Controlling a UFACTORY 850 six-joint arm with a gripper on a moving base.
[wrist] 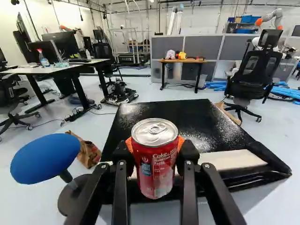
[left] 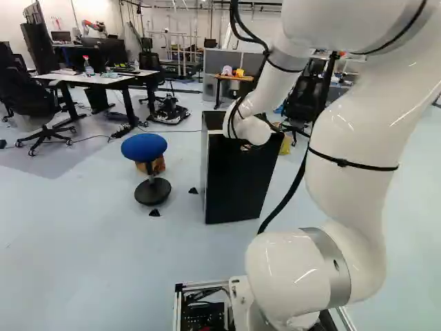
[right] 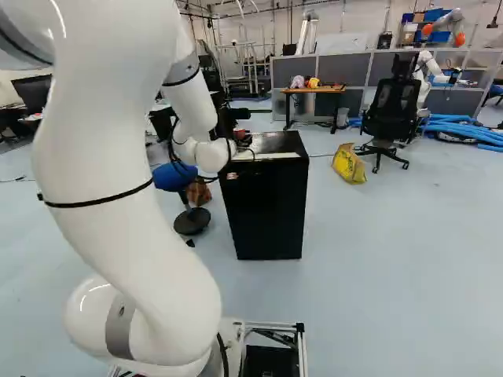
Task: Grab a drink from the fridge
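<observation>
The red drink can (wrist: 157, 166) stands upright between the pads of the end effector (wrist: 156, 144), its ring-pull lid uppermost and its label facing the wrist camera. The end effector is closed on the can from both sides, orange pads (wrist: 181, 142) against its upper part. Beyond it lies the black top of the fridge (right: 267, 208), with a pale strip along the near edge; whether the can's base touches anything I cannot tell

The drink looks to be out, so the step in hand is probably carrying it clear. Hold the squeeze firm but modest, as thin can walls may dent, and keep the wrist level: the lower half hangs below the pads and could swing if knocked. Raise the can a little before any sideways travel, so its base does not catch the fridge's rim. Start and stop the arm (left: 351, 138) gently, and leave room for the blue stool (wrist: 44, 158) beside the fridge. If setting the can down, let its base settle flat before parting the pads
</observation>
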